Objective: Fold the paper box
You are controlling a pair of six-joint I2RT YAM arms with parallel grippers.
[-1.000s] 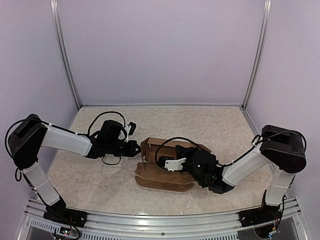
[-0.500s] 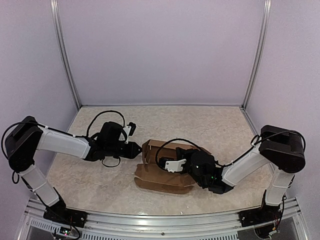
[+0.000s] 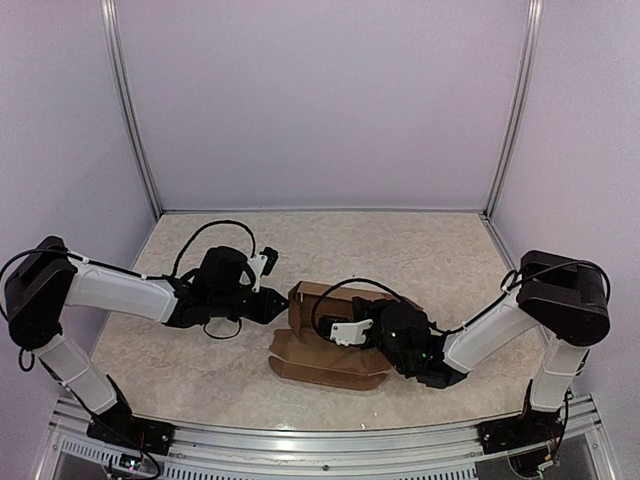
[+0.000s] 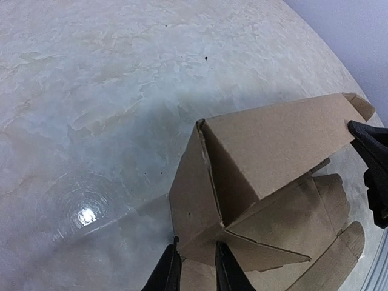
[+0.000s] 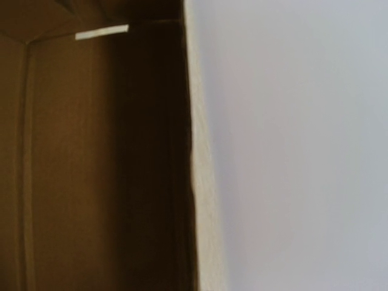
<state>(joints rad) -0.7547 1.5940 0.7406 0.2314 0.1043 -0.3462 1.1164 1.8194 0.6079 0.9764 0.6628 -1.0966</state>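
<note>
White arm links [image 3: 110,290], black joints [image 3: 565,295], looping black cables [image 3: 215,228], left hand [image 4: 196,241] with dark tapered fingers [image 4: 167,273]

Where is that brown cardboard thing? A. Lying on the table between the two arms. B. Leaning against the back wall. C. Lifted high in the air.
A: the paper box rests with its underside on the table.
</note>
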